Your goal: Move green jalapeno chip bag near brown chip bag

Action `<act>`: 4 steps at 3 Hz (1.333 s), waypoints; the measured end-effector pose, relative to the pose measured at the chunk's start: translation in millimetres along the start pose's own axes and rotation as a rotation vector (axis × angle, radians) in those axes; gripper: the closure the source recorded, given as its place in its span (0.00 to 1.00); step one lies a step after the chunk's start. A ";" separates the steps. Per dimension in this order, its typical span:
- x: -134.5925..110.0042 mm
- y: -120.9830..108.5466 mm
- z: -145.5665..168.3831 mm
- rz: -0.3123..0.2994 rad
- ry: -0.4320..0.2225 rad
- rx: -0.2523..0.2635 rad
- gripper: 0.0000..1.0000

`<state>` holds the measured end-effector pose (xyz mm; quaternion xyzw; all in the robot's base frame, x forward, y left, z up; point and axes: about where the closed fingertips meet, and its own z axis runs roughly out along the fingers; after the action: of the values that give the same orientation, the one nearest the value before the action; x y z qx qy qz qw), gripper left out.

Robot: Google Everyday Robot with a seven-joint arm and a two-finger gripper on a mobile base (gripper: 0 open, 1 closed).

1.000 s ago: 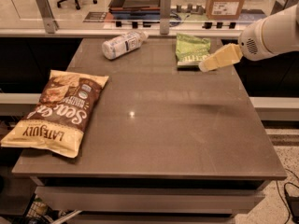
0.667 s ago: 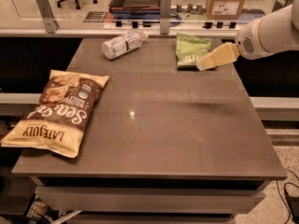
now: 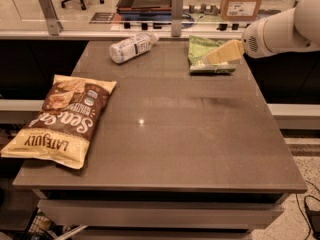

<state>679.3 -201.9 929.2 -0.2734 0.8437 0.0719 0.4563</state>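
Grey-brown table (image 3: 190,134) carries the green jalapeno chip bag (image 3: 199,48) at its far right, the gripper (image 3: 212,58) low over it, grip state impossible to tell; a shallow pinch could let the crinkly bag slip before reaching the brown chip bag (image 3: 62,119), marked "LATE JULY", at the near left.

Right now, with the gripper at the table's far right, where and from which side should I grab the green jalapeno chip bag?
Probably its right half, coming down from above on the right. The green jalapeno chip bag lies flat far right on the table, so pinch its crinkled top rather than an edge. The gripper hangs over that side, its arm entering from the right.
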 end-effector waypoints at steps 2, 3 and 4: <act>10.2 -13.2 50.3 0.062 -0.050 -0.005 0.00; 27.1 -26.0 69.2 0.081 -0.078 0.011 0.00; 41.2 -38.2 91.6 0.082 -0.089 0.008 0.00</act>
<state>748.5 -216.2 848.2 -0.2333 0.8334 0.0995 0.4911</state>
